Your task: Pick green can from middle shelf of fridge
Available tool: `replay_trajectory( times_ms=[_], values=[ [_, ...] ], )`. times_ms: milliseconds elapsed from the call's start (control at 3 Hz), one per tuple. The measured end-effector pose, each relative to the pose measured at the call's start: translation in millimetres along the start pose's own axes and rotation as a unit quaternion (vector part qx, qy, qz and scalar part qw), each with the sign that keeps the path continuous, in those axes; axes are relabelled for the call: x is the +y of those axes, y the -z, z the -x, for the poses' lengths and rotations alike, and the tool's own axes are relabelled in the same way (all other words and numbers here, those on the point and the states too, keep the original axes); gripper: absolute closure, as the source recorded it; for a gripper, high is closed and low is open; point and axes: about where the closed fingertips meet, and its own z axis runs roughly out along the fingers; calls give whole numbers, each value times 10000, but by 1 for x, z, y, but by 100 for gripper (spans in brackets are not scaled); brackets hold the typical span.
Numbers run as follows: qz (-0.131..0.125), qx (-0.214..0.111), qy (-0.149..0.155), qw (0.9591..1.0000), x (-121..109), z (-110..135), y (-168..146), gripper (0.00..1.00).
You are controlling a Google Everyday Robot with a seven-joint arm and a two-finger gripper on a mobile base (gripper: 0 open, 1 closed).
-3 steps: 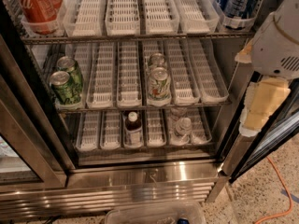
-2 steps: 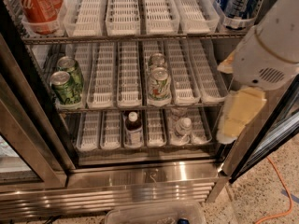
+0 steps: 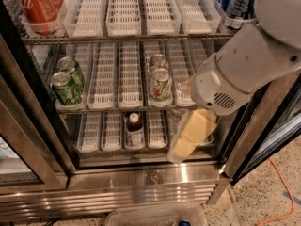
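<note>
"The green can [image 3: 66, 89]: how does the gripper stand to it?"

"Well apart. The gripper [image 3: 182, 147], pale yellow, hangs at the right of the open fridge [image 3: 141, 192], in front of the right-hand lanes of the bottom tier. It is open."

"And what carries it?"

"The white arm [image 3: 249, 60], slanting down from the upper right across the right end of the middle shelf [image 3: 127, 109]."

"What stands nearest on that shelf?"

"Two pale cans [image 3: 160, 84] with green print, one behind the other, in a lane just left of the arm. Below them, on the bottom tier, a small dark bottle [image 3: 134, 130] stands upright."

"Then the green can itself?"

"At the far left of the middle shelf, upright at the front of its lane. A second green can [image 3: 71, 68] stands close behind it. Several lane trays lie between these and the pale cans."

"And above?"

"Red cola cans [image 3: 36, 6] at the top left, blue cans [image 3: 235, 1] at the top right."
</note>
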Motion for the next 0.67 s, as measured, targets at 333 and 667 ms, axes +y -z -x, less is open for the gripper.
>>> replay_trajectory(
  times_ms=[333, 667],
  values=[
    [150, -547, 165, 9983, 18, 37, -19, 0],
    [120, -577, 185, 9981, 20, 38, -18, 0]
  ],
)
